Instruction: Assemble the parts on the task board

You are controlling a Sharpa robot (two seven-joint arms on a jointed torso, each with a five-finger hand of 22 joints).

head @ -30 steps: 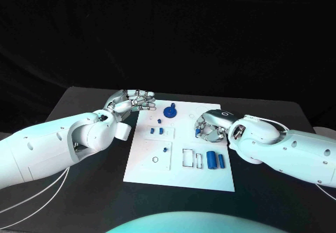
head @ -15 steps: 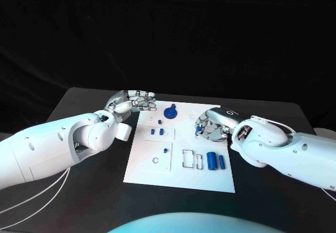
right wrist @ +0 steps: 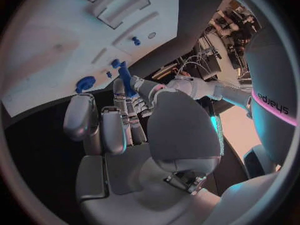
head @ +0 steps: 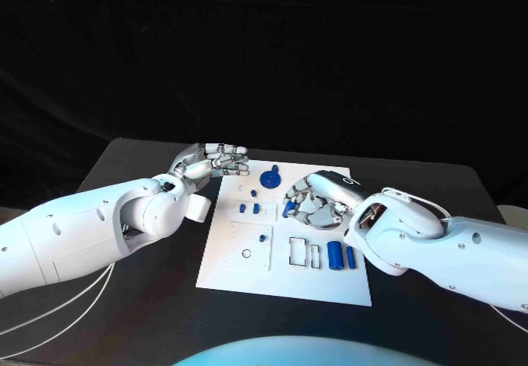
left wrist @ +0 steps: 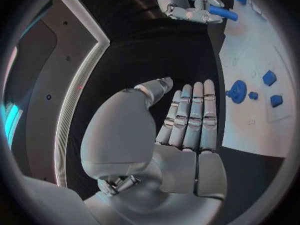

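The white task board lies in the middle of the table. My right hand hovers over its middle and pinches a blue peg between thumb and fingers; the right wrist view shows the peg sticking out past the fingertips towards the board. The left wrist view also catches the right hand with its peg. My left hand stays at the board's far left corner and holds nothing, its fingers side by side. A blue round knob stands near the far edge.
Two small blue pieces sit left of the right hand. Two blue cylinders lie at the board's near right beside rectangular slots. A small ring and a blue stub are on the near left panel. Black table surrounds the board.
My right hand has moved left across the board with the blue peg, towards the two small blue pieces. The left hand has stayed in place.
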